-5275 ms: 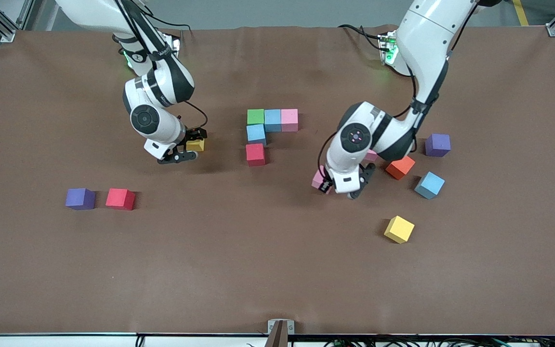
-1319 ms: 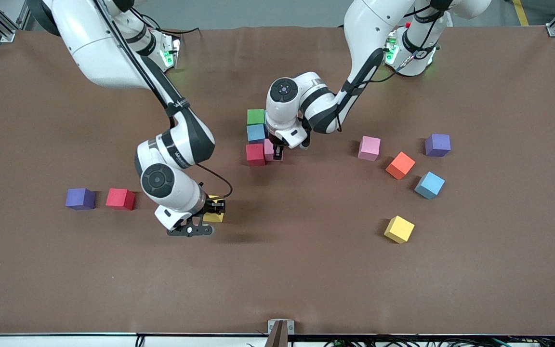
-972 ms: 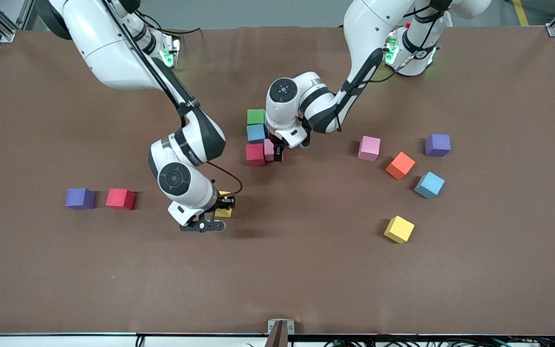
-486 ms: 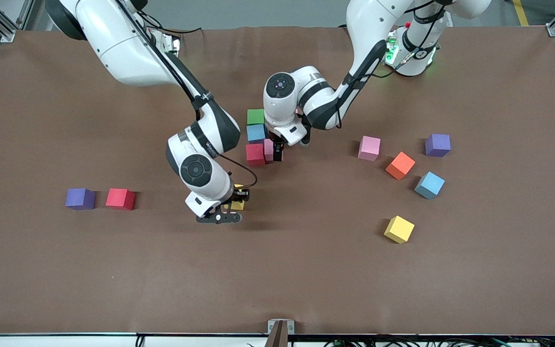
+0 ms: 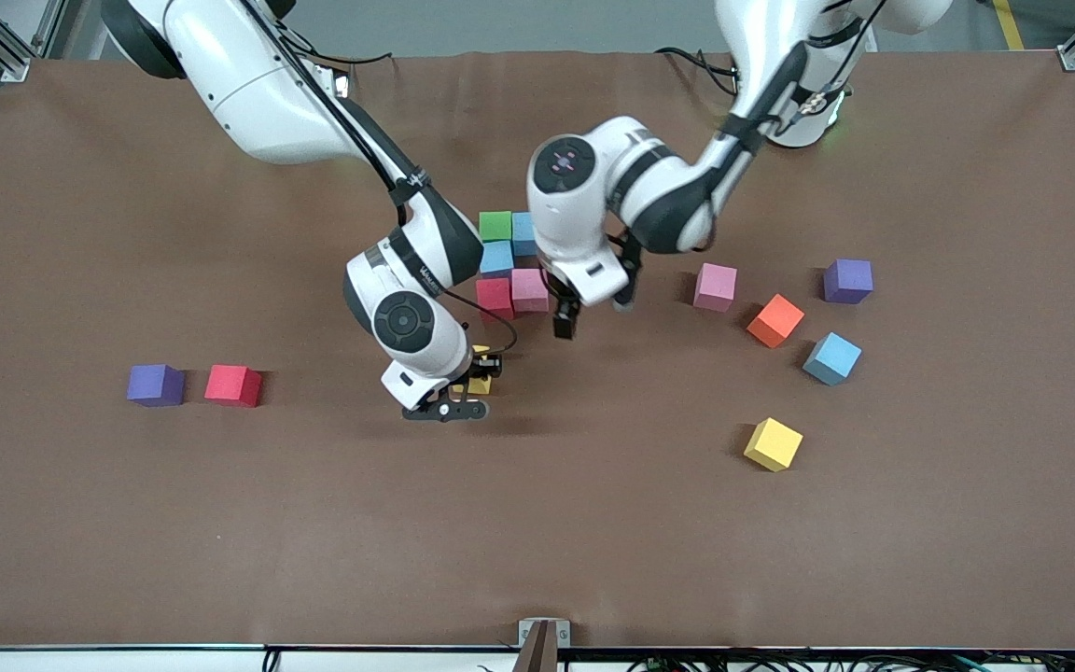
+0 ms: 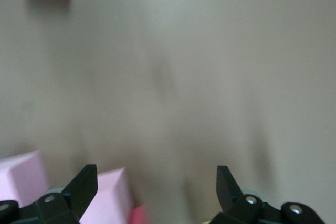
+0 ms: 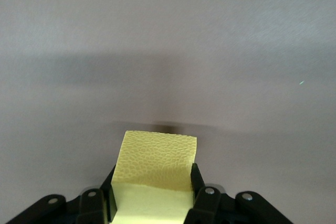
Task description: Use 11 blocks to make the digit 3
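The right gripper [image 5: 474,385] is clamped on a yellow block [image 7: 155,174] above the table [image 5: 537,523], while the left gripper [image 5: 564,322], fingers apart, hangs just beside a pink block [image 5: 529,289].

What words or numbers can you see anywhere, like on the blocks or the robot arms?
On the right arm: a small line of white lettering on the black band near the wrist, too small to read.
On the blocks, such as the pink block and the yellow block in the right hand: no words or numbers.
On the table: no writing.
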